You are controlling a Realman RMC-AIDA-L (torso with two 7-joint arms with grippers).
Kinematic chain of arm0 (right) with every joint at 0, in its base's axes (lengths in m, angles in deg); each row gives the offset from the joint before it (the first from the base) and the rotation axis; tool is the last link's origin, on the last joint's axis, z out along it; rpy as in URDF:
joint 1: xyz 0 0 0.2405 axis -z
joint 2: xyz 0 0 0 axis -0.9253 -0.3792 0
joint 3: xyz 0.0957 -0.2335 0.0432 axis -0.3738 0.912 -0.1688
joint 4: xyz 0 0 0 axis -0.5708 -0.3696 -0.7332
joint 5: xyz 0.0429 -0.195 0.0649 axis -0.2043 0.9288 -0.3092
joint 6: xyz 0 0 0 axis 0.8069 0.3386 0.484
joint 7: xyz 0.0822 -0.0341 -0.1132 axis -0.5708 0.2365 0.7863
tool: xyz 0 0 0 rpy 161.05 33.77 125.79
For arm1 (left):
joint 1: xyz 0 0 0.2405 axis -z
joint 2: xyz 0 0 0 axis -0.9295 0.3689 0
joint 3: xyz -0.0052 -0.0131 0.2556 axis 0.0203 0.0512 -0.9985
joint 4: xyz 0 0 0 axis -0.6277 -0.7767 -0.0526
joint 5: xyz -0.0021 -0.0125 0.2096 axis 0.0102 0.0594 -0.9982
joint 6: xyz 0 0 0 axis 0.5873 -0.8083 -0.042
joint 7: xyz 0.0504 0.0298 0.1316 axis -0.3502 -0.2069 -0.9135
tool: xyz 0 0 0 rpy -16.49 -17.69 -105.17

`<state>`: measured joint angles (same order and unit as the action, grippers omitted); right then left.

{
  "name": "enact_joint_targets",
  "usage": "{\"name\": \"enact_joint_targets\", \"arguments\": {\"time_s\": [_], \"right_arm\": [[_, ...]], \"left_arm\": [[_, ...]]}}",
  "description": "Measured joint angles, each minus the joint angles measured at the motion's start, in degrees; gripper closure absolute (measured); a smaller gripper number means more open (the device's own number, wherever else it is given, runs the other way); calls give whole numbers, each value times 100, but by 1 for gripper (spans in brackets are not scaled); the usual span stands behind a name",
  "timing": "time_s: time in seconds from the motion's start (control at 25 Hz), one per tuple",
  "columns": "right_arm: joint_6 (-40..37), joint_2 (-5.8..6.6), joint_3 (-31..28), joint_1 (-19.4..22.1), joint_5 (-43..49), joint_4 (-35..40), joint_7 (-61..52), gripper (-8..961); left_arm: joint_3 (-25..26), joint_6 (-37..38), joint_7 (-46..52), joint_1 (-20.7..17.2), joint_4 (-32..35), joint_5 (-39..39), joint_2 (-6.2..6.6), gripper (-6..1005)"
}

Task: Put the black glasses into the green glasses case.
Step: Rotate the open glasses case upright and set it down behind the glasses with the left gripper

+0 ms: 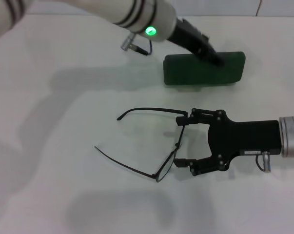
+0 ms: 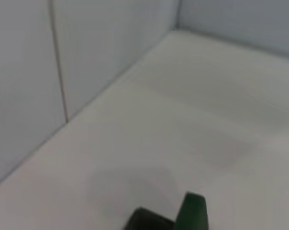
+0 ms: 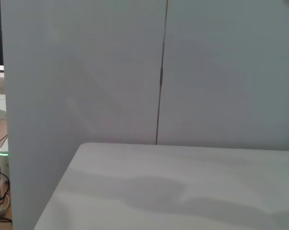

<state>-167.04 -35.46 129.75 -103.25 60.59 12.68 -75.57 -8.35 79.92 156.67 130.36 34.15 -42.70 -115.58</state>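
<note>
The black glasses [image 1: 172, 155] lie on the white table [image 1: 59, 126] in the middle of the head view, temple arms unfolded and pointing left. My right gripper [image 1: 182, 141] is open, one fingertip at each side of the front frame; I cannot tell whether it touches. The green glasses case [image 1: 195, 73] lies closed at the back. My left gripper [image 1: 212, 54] is some way above the case's top near its far edge. A corner of the case [image 2: 193, 211] shows in the left wrist view.
A grey connector with a black cable [image 1: 134, 47] hangs under my left wrist near the case. Pale walls [image 3: 163, 72] bound the table at its back and side. The right wrist view shows wall, bare tabletop, and some cables and equipment beyond the wall at the left edge.
</note>
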Motion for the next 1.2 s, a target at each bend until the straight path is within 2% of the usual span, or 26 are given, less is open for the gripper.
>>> {"name": "enact_joint_targets", "arguments": {"time_s": [0.12,0.24,0.64,0.96,1.2], "right_arm": [[9,3,3,18,3,-8,10,69],[19,3,4,21,15,-18,68,69],[20,-9,19,30,25,-103,154,68],[17,-9,22,20,25,-143,157,68],[13,-9,22,1,25,-146,158,68]], "left_arm": [[-29,-22,207,264,-159,-542,-118,215],[-46,-100,449,398,-159,-833,-159,215],[-82,-399,519,493,-203,-1195,-155,214],[-864,-615,773,505,-237,-1246,-160,214],[-950,-725,776,530,-238,-1252,-170,214]]}}
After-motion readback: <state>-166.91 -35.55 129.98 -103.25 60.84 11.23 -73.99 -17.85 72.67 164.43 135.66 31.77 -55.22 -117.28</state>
